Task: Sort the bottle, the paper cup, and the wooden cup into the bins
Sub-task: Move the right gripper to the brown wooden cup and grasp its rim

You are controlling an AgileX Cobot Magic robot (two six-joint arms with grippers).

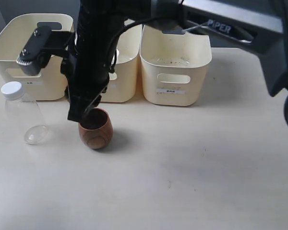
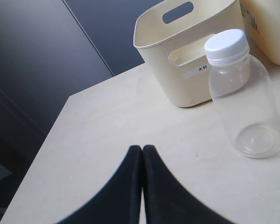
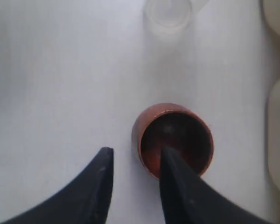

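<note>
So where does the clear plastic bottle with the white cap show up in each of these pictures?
Exterior view: the clear plastic bottle with the white cap stands at far left, before the bins.
Left wrist view: it fills the right side.
Right wrist view: only its base shows, top centre.
Shared landmark: the cream plastic bin behind it.

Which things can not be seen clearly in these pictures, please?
- Paper cup: not found in any view; the right arm covers the middle bin in the exterior view.
- Labels on the bins: too small there.
- Wooden cup: its near rim lies behind one fingertip, right wrist view.
</note>
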